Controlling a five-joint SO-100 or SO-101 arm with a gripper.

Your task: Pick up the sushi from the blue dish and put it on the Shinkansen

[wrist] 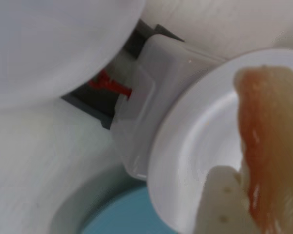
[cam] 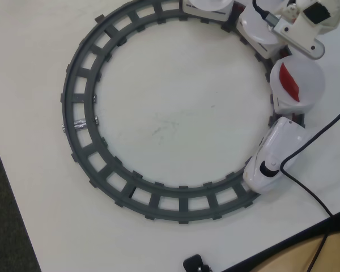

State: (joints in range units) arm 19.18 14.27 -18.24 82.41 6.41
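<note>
Sushi (wrist: 268, 146): long axis along my view, clamped in my gripper (wrist: 234, 204).
Plate (wrist: 195, 146): white, on the Shinkansen (cam: 275, 156), directly beneath me.

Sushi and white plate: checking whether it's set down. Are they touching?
Cannot tell. In the wrist view the sushi overlaps the white plate, too blurred to show contact; overhead, the arm hides it.

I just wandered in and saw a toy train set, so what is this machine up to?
A small robot arm reaches over a toy bullet train on a grey circular track. In the wrist view, a pinkish sushi piece hangs close above a white plate on one car, with a blue dish just below. Another plate carries a dark red piece.
</note>
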